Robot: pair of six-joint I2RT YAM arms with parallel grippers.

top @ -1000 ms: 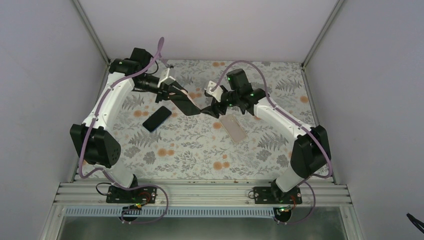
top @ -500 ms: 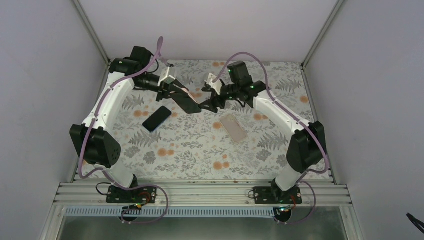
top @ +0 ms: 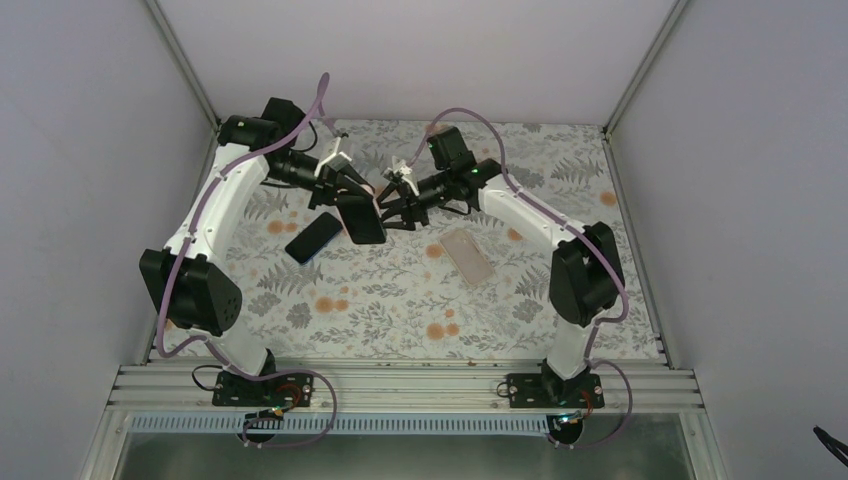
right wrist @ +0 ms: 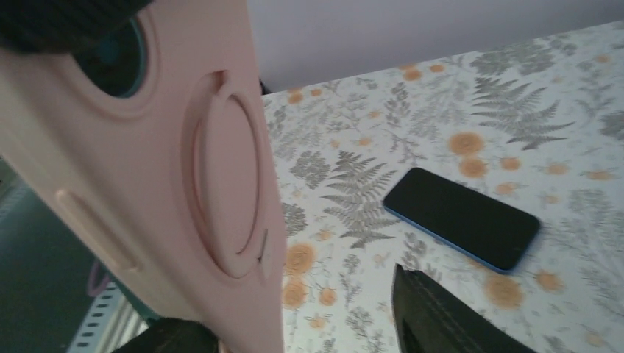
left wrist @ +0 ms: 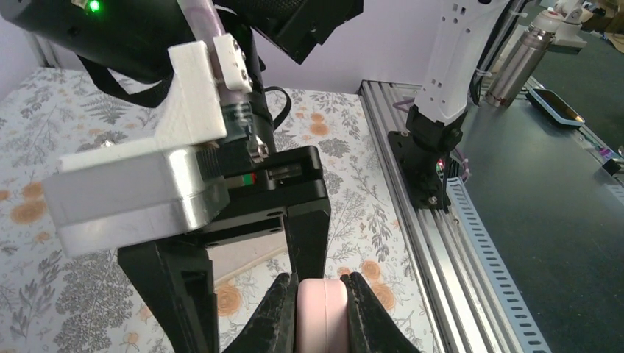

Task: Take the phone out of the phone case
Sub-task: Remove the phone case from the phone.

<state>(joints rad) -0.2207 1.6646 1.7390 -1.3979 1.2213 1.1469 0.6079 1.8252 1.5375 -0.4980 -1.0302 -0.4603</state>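
The phone [top: 362,219], dark screen up, sits in a pink phone case [left wrist: 321,316] and hangs above the table's back middle. My left gripper [left wrist: 321,285] is shut on the case's edge, one finger on each side. The right wrist view shows the case's pink back [right wrist: 169,162] with a camera hole and a round ring. My right gripper [right wrist: 294,309] is open around the case's lower edge. One finger sits under the case; the other finger [right wrist: 441,316] stands well clear of it. In the top view the right gripper [top: 397,207] is right next to the phone.
A second phone with a blue rim [top: 313,237] lies screen up on the flowered table [top: 400,300], left of the held phone. A bare pinkish case [top: 468,256] lies to the right. The aluminium rail [top: 400,385] runs along the near edge.
My right arm has swung left up to the held phone, and its jaws have narrowed. My left gripper still holds the phone, and its screen faces up.
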